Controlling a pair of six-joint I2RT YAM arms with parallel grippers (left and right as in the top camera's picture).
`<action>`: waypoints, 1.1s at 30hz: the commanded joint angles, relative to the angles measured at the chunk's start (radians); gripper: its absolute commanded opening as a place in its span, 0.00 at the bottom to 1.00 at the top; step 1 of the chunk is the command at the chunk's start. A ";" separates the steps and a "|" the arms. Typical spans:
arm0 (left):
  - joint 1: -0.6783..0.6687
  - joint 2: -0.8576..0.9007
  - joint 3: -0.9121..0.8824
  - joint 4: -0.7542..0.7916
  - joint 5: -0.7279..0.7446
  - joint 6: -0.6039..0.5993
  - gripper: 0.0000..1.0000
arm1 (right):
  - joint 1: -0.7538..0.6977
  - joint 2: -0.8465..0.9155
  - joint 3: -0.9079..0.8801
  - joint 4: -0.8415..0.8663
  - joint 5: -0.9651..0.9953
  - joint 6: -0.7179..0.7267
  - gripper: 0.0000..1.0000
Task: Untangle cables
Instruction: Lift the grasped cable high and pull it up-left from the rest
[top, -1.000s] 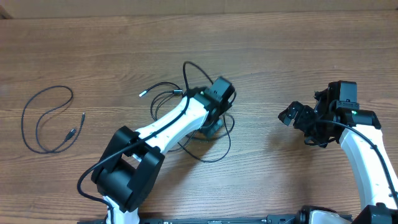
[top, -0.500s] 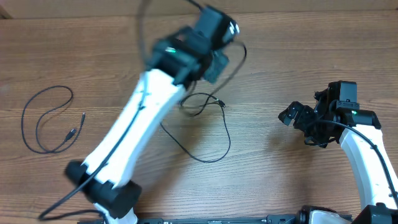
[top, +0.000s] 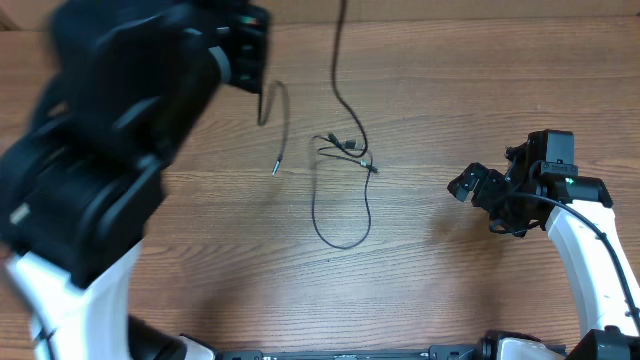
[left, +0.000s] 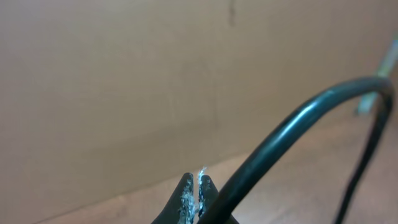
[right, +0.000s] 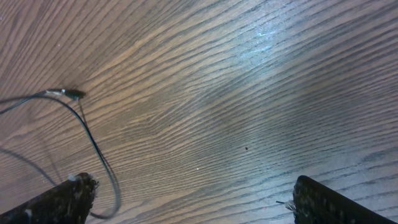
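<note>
Black cables (top: 345, 148) hanging from the pinched left gripper (left: 199, 186)
Its jaws are clamping one strand high over the table (top: 450, 80); below, a silver-tipped end (top: 275, 170) is dangling while the tangled loop (top: 342, 246) is lying on the wood. To its right, the right gripper (right: 196, 202) is hovering wide open, empty, near that loop. Pinning the tangle while raising slowly should be letting strands slip apart, not tighten.

Wooden table (top: 450, 100): a cable (top: 341, 246) loops near its centre, plugs (top: 350, 148) at the loop's 12 o'clock.
</note>
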 joint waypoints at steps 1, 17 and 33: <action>0.048 -0.041 0.019 0.012 0.008 -0.088 0.04 | 0.008 0.005 0.000 0.006 -0.001 -0.005 1.00; 0.087 0.034 0.017 -0.243 -0.011 -0.161 0.04 | 0.008 0.005 0.000 0.002 -0.001 -0.005 1.00; 0.087 0.123 0.017 -0.366 0.096 -0.180 0.04 | 0.008 0.005 0.000 -0.002 -0.001 -0.005 1.00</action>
